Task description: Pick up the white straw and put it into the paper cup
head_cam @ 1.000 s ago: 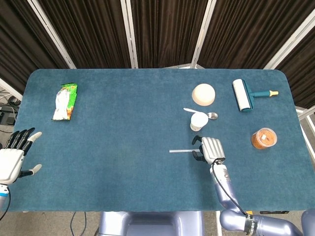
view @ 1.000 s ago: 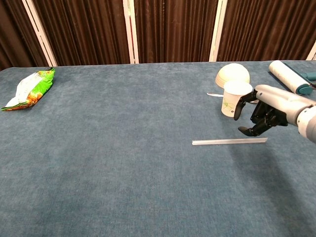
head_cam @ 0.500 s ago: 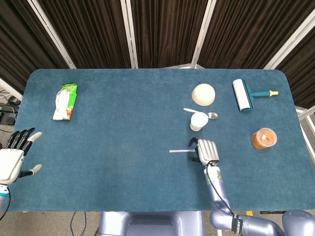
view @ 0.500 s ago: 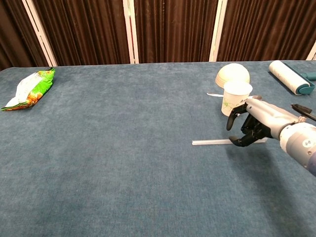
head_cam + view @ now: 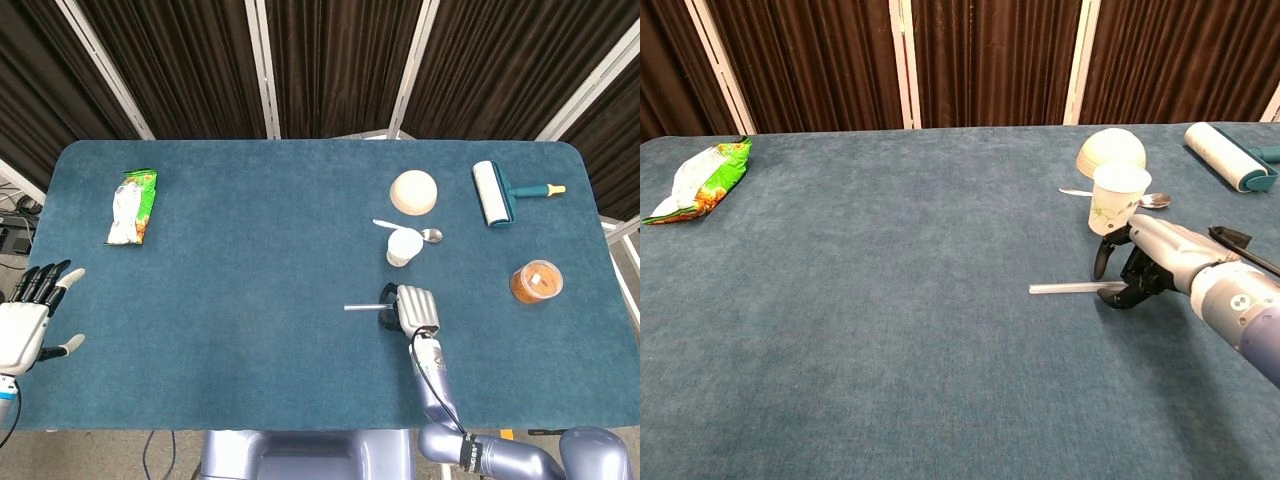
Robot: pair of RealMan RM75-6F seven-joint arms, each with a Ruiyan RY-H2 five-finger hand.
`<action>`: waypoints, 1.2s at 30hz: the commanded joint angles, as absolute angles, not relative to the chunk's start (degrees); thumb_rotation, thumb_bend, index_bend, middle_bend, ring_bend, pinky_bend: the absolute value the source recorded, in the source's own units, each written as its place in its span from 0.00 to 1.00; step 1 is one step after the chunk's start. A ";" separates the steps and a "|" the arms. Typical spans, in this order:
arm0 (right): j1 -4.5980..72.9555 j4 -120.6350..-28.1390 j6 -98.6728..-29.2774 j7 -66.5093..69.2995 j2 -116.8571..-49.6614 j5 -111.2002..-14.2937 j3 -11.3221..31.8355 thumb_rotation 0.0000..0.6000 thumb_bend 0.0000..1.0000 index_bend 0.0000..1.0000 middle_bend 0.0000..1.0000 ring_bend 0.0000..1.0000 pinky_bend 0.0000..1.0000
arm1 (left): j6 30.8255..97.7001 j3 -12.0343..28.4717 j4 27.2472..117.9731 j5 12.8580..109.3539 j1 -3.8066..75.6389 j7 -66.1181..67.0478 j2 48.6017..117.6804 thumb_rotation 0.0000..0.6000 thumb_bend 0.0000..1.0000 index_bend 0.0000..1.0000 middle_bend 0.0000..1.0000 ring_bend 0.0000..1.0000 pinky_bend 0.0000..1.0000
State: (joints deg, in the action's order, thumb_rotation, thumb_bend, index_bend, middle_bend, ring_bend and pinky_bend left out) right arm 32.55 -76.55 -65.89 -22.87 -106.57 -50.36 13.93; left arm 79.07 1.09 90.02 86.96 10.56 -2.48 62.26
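Note:
The white straw lies flat on the blue tablecloth, just in front of the upright white paper cup. My right hand is lowered over the straw's right end and hides it. Its curled fingers stand on the cup side and its thumb on the near side, with a gap still between them. The straw rests on the cloth. My left hand hovers open at the table's left edge, fingers spread, and appears only in the head view.
Behind the cup lie a metal spoon and an upturned cream bowl. A lint roller and an orange-filled tub sit to the right. A green snack bag is far left.
My right hand has moved down, from above the straw's right end to straddling it on the cloth. The straw and the left hand have not moved.

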 commanded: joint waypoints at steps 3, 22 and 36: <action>32.50 -74.20 -65.78 -22.24 -107.96 -51.03 14.16 1.00 0.36 0.51 1.00 0.92 0.91 | 79.07 1.09 90.06 86.94 10.55 -2.45 62.25 1.00 0.21 0.13 0.00 0.00 0.00; 30.95 -74.43 -67.41 -18.18 -108.10 -56.59 14.63 1.00 0.39 0.61 1.00 0.92 0.91 | 79.00 1.11 90.08 86.88 10.61 -2.53 62.22 1.00 0.21 0.13 0.00 0.00 0.00; 26.23 -99.40 -68.61 -0.79 -94.96 -59.87 21.20 1.00 0.39 0.61 1.00 0.92 0.90 | 79.18 1.04 90.15 87.02 10.53 -2.42 62.25 1.00 0.21 0.13 0.00 0.00 0.00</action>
